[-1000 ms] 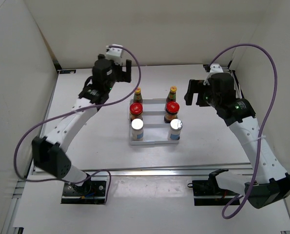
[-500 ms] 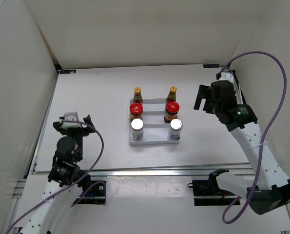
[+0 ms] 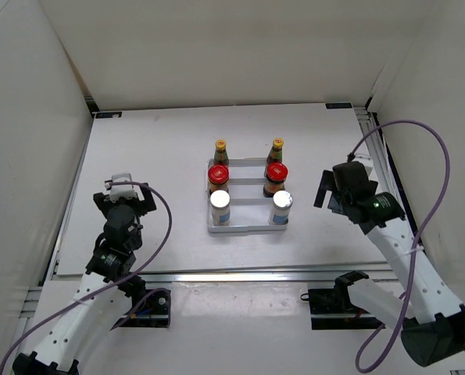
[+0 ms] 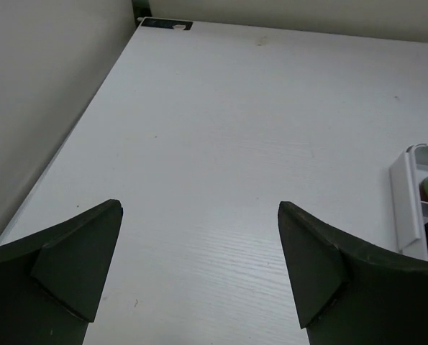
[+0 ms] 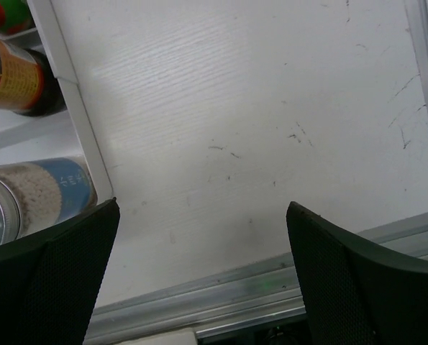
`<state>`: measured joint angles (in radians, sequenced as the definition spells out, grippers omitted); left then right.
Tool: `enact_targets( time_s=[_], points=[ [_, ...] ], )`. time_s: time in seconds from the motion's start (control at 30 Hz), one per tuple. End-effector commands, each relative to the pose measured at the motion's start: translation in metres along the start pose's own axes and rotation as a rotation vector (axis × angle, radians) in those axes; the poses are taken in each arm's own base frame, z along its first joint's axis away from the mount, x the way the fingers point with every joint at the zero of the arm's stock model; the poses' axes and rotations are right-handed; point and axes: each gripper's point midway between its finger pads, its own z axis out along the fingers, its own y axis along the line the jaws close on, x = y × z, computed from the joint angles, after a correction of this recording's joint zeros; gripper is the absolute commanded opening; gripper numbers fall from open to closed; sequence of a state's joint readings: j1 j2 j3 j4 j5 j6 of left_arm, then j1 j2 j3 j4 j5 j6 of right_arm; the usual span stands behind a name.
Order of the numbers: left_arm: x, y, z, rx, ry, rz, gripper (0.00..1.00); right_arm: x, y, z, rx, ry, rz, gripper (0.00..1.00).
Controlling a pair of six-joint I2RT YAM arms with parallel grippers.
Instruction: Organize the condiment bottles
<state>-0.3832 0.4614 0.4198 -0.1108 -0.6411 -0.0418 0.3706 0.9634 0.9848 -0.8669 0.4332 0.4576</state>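
Looks pretty much done to me: all six condiment bottles (image 3: 219,176) sit paired in the tray (image 3: 248,230), with left hand (image 4: 199,208) and right hand (image 5: 203,208) both wide open, empty, well apart from it.

bench (image 3: 154,148): white, faint wood grain, few scuffs | on it: white ridged tray (image 3: 248,229), ctr | alu rail (image 3: 255,273) along near edge

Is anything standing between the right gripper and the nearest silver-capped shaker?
Nothing loose does. Only bare table lies between the right gripper and the tray. The shaker stands just inside the tray's right wall, so that wall is the only thing on the line.
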Motion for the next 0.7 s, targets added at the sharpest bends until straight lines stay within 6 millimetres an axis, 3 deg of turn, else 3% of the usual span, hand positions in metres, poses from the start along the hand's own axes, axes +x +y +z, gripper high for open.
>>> enact_targets(
  time_s=[0.0, 0.03, 0.07, 0.27, 0.47, 0.5, 0.57, 0.63, 0.67],
  points=[
    [-0.018, 0.016, -0.003, -0.091, -0.042, -0.058, 1.00, -0.021, -0.014, -0.012, 0.040, -0.147, 0.068, 1.00],
    [-0.013, 0.017, -0.004, -0.091, -0.040, -0.056, 1.00, -0.019, -0.020, -0.016, 0.053, -0.152, 0.068, 1.00],
    [-0.021, 0.019, -0.007, -0.090, -0.072, -0.082, 1.00, -0.017, -0.021, -0.018, 0.054, -0.150, 0.079, 1.00],
    [-0.021, -0.001, -0.010, 0.044, -0.118, -0.104, 1.00, -0.005, -0.026, -0.028, 0.031, -0.132, 0.066, 1.00],
    [0.007, 0.002, -0.001, -0.012, -0.097, -0.121, 1.00, -0.013, -0.042, -0.031, 0.122, -0.177, 0.101, 1.00],
    [0.021, 0.001, 0.002, -0.015, -0.066, -0.068, 1.00, -0.015, -0.042, -0.033, 0.121, -0.179, 0.114, 1.00],
    [0.030, -0.006, 0.004, 0.034, -0.045, 0.013, 1.00, -0.015, -0.042, -0.033, 0.121, -0.179, 0.114, 1.00],
    [0.033, -0.022, 0.005, 0.138, -0.041, 0.118, 1.00, -0.011, -0.041, -0.031, 0.117, -0.168, 0.110, 1.00],
    [0.026, -0.020, 0.007, 0.125, -0.056, 0.106, 1.00, -0.015, -0.040, -0.033, 0.106, -0.188, 0.121, 1.00]
  ],
)
